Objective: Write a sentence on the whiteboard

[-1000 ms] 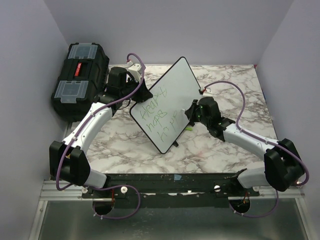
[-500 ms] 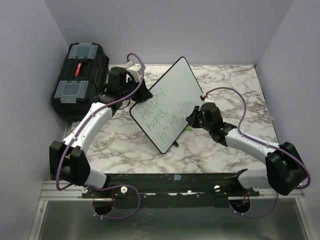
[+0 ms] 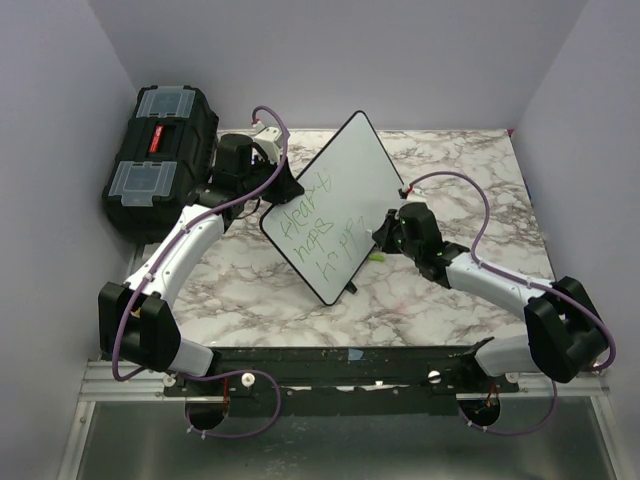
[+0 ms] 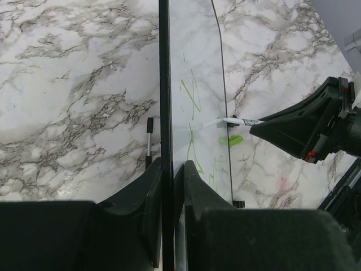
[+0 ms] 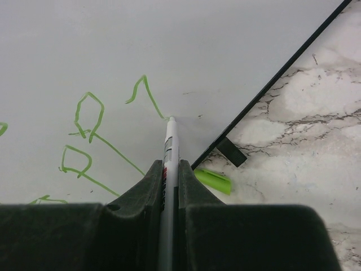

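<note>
The left gripper (image 4: 169, 169) pinches one side edge of the whiteboard (image 3: 350, 170), its jaws pressed against the front and back faces. The board is propped on its lower edge at the middle of the marble worktop (image 3: 460, 180) and leans so that its white face shows from above. Across the lower half of that face runs the sentence (image 3: 312, 238), three slanting lines of green handwriting, too small in the overhead view to read with certainty. The right gripper (image 5: 171, 169) reaches in from the other side, its jaws closed on a slim white marker (image 5: 171, 141). The marker's tip touches the board at the end of a peaked green stroke, close to the black-rimmed edge. A green cap (image 5: 213, 180) lies on the worktop just beside the board's lower edge, near a small black foot. A black toolbox (image 3: 165, 150) with clear lid compartments stands at the far left, beyond the left arm.
</note>
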You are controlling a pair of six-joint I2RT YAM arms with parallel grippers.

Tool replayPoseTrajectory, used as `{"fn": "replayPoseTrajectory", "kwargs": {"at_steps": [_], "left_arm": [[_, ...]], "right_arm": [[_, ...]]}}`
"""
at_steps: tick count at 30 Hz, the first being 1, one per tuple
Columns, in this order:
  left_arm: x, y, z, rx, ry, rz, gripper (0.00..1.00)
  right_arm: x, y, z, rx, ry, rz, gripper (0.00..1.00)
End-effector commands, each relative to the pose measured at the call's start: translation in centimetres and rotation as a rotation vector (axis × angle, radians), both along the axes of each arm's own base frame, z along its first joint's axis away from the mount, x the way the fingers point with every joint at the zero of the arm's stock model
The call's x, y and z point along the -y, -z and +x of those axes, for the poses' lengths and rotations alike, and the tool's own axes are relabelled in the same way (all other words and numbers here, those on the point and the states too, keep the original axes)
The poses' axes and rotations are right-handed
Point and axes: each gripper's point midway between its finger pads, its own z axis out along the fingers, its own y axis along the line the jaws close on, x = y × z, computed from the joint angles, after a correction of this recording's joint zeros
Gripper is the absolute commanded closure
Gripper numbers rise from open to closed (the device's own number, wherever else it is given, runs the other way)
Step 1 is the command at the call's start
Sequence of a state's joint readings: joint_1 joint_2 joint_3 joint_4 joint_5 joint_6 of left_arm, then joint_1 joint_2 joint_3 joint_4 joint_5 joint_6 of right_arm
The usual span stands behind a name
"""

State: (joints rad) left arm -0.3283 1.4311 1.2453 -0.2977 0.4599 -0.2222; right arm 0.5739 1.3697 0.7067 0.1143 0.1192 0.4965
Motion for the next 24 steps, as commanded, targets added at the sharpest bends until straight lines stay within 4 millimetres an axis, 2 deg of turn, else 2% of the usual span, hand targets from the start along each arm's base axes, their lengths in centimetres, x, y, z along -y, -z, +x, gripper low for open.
{"fn": "replayPoseTrajectory", "kwargs": {"at_steps": [1,10,18,24], "left_arm": [[-0.4,1.8,-0.8,0.011,0.041,0.089,1.00],[-0.3,2.1,-0.6,0.008,0.041,0.093,1.00],[-0.3,2.3,-0.4,0.002,0.042,0.094,1.00],[-0.4,2.2,-0.5,0.002,0.042,0.095,1.00]], "right_arm": [[-0.5,-0.6,0.5,0.011,-0.010,-0.011,0.99],[0.0,-3.4,0.7,0.087,0.004,0.008,0.99],[-1.3,-5.9,1.2,0.144,-0.027,0.076,0.99],[-2.7,-6.0,2.0,0.137,-0.063,0.105,0.99]]}}
